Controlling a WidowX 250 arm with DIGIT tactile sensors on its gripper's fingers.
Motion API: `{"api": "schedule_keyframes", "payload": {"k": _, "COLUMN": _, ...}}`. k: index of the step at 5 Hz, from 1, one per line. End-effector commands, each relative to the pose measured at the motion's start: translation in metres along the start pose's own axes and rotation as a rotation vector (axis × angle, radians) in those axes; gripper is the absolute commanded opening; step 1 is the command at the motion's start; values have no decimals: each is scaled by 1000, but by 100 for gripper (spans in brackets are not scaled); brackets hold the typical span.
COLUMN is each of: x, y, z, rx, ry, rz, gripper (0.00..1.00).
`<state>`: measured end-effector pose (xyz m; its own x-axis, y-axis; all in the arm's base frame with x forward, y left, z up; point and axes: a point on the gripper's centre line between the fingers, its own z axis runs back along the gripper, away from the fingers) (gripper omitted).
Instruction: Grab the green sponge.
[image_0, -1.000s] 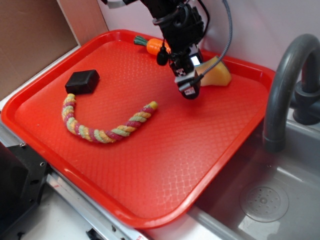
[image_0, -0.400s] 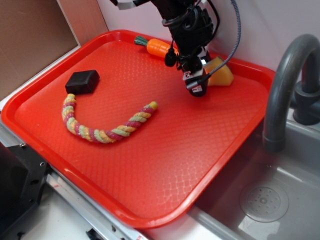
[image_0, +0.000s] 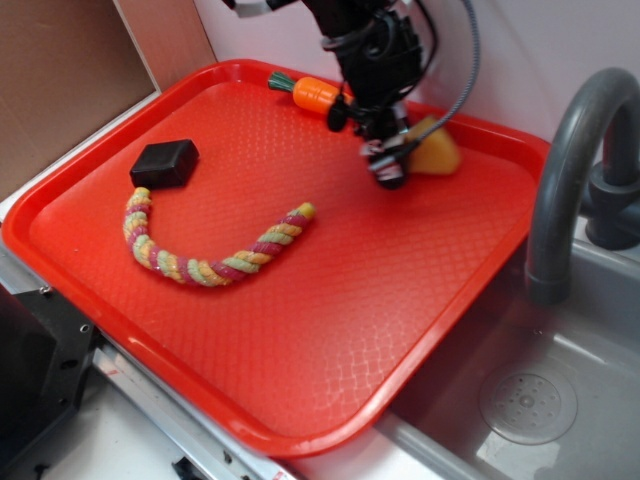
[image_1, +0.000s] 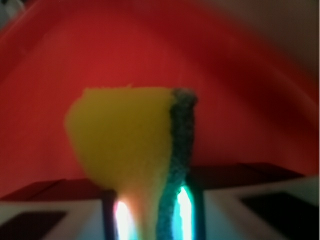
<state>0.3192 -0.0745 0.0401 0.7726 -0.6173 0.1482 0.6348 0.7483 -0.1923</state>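
- Two fingers of the gripper (image_0: 392, 172) pinch the green sponge (image_0: 436, 150); the wrist view shows its lower end squeezed narrow between the pads (image_1: 118, 215), so the jaws are closed on it.
- In the wrist view the green sponge (image_1: 125, 137) is blurred but readable: a yellow foam body with a thin dark green scouring layer running down its right face.
- The sponge sits at the far right part of the red tray (image_0: 330, 330), close to the tray's back rim, and the gripper comes down on its near-left side.
- Whether the sponge rests on the tray floor or is raised off it cannot be told.
- The toy carrot (image_0: 315, 94), orange with a green top, lies near the back rim, just left of the arm.
- A multicoloured rope toy (image_0: 205, 262) curves across the left middle of the tray.
- A black block (image_0: 165, 163) lies just beyond the rope's left end.
- A grey tap (image_0: 575, 170) rises over the steel sink (image_0: 530, 400), right of the tray.
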Motion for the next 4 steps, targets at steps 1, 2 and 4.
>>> {"api": "schedule_keyframes", "payload": {"k": 1, "x": -27, "y": -47, "z": 103, "rx": 90, "ry": -29, "rz": 488, "gripper": 0}}
{"api": "schedule_keyframes", "payload": {"k": 2, "x": -53, "y": -66, "z": 129, "rx": 65, "ry": -23, "rz": 748, "gripper": 0}}
{"api": "schedule_keyframes", "payload": {"k": 4, "x": -67, "y": -59, "z": 124, "rx": 101, "ry": 5, "rz": 806, "gripper": 0}}
